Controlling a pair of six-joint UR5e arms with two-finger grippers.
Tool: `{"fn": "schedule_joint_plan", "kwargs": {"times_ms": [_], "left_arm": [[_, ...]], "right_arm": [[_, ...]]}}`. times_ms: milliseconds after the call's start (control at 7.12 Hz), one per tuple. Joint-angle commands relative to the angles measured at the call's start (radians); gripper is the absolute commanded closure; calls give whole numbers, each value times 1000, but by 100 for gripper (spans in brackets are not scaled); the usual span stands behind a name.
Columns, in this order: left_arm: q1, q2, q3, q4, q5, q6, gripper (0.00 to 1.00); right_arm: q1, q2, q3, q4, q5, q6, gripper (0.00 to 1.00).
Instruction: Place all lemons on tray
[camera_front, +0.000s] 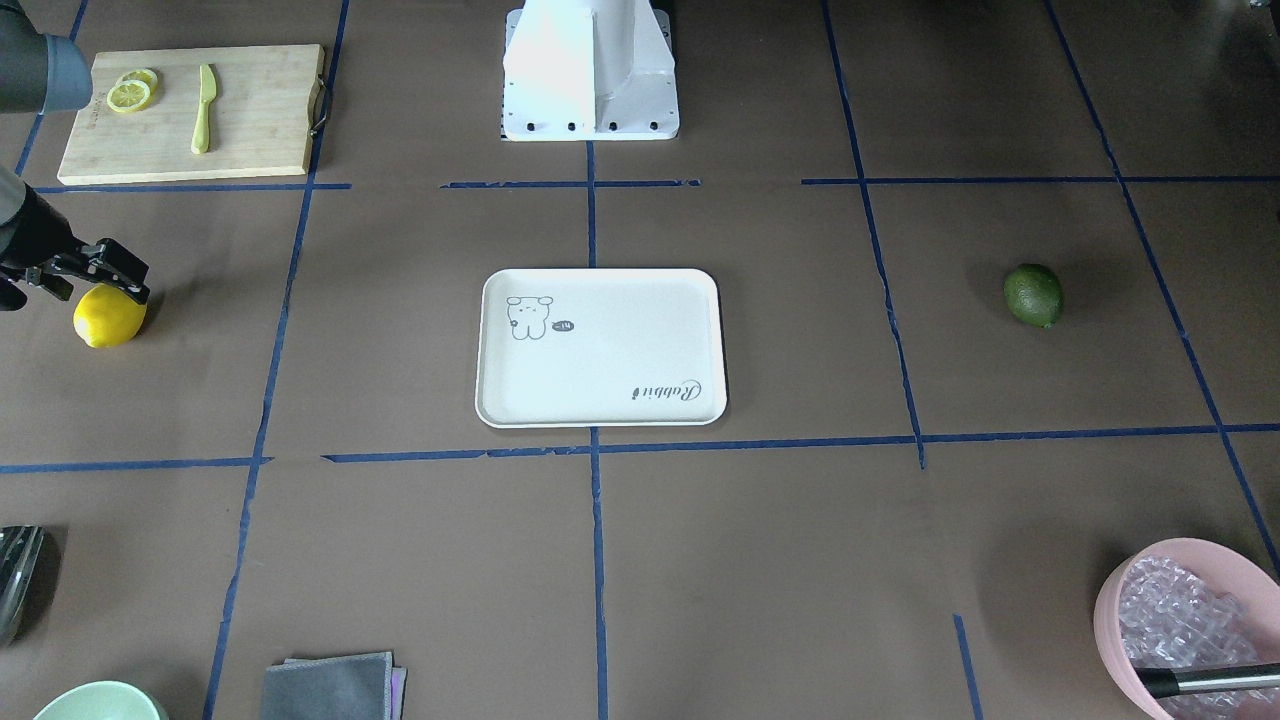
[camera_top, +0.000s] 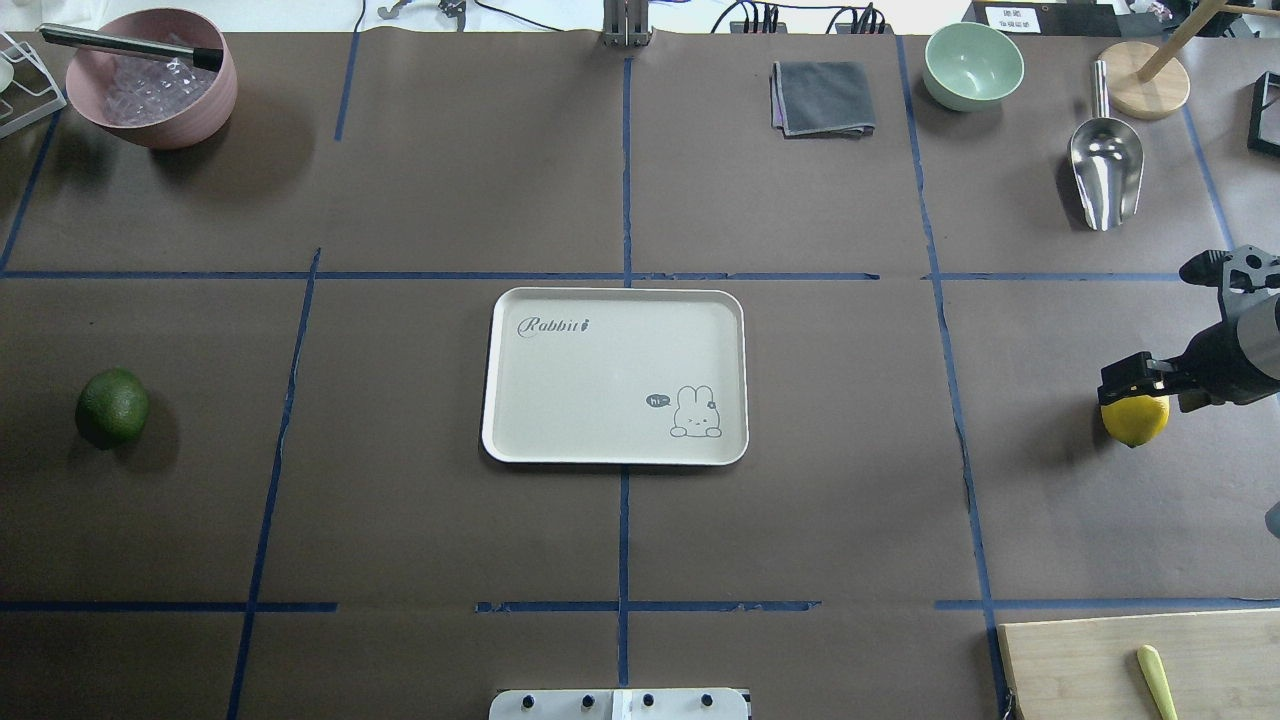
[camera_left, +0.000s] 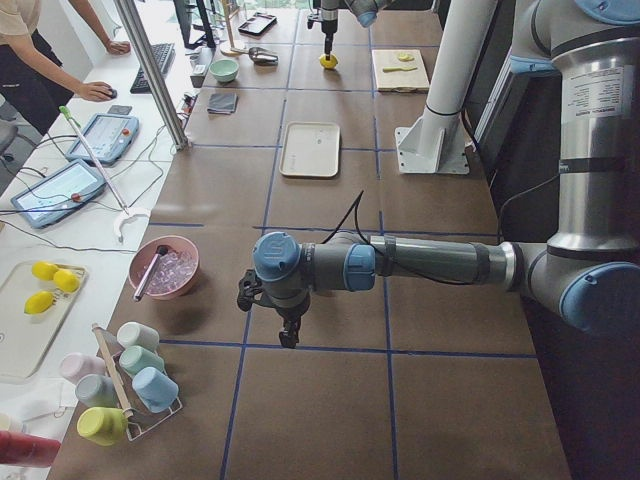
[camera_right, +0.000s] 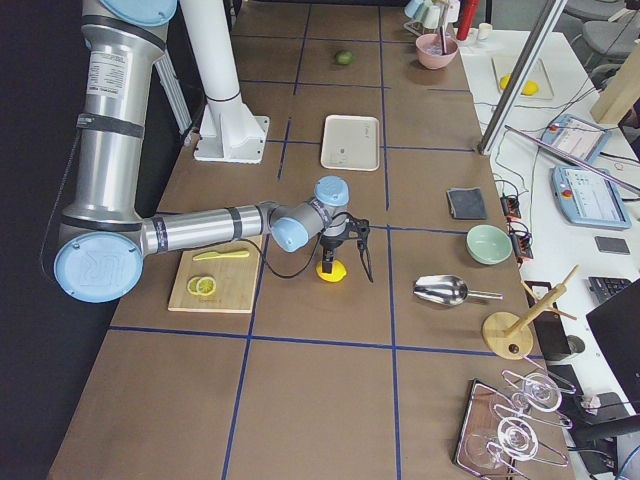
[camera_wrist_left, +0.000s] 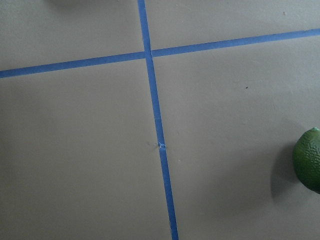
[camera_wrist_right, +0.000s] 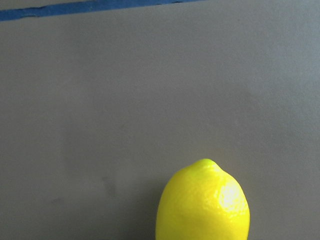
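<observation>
Black right pincer (camera_top: 1133, 390) sits low over the yellow lemon (camera_top: 1135, 422), right side of table; wide open, not clamped. Left pincer (camera_left: 288, 338) hangs near the green lemon (camera_top: 112, 407), left side; it is wide open too. Rind likely firm, waxy, apt to roll: grip across the middle. Count: two lemons, one tray (camera_top: 615, 297), centre, neither lemon on it.

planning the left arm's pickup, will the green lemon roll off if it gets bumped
Likely yes: the green lemon is a rounded oval lying loose on the flat table, with nothing against it to stop it. Its dimpled skin looks dry and firm, so jaws should probably hold it without slipping or crushing.
</observation>
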Motion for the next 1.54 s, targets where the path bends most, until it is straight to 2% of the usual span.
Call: {"fn": "schedule_joint_plan", "kwargs": {"times_ms": [0, 281, 421, 561, 702, 842, 982, 1123, 1263, 1404], "left_arm": [[0, 0, -1, 0, 0, 0, 0], [0, 0, 0, 0, 0, 0, 0], [-2, 0, -3, 1, 0, 0, 0], [-3, 0, -9, 1, 0, -1, 0], [-3, 0, -10, 1, 0, -1, 0], [-3, 0, -10, 1, 0, -1, 0], [-5, 0, -12, 0, 0, -1, 0], [-5, 2, -21, 1, 0, -1, 0], [-5, 2, -27, 1, 0, -1, 0], [-5, 2, -26, 1, 0, -3, 0]], "right_arm": [[-39, 10, -29, 1, -37, -3, 2], [-51, 10, -55, 1, -75, -9, 3], [-51, 10, -62, 1, -90, -8, 6], [-51, 12, -66, 1, -92, -5, 16], [-53, 12, -69, 1, -92, 3, 42], [-51, 12, -66, 3, -92, 22, 83], [-51, 17, -47, 4, -89, 26, 100], [-53, 65, 38, -8, -77, 80, 100], [-80, 142, 83, -9, -39, 225, 100], [-108, 270, 85, -11, -10, 356, 100]]}}
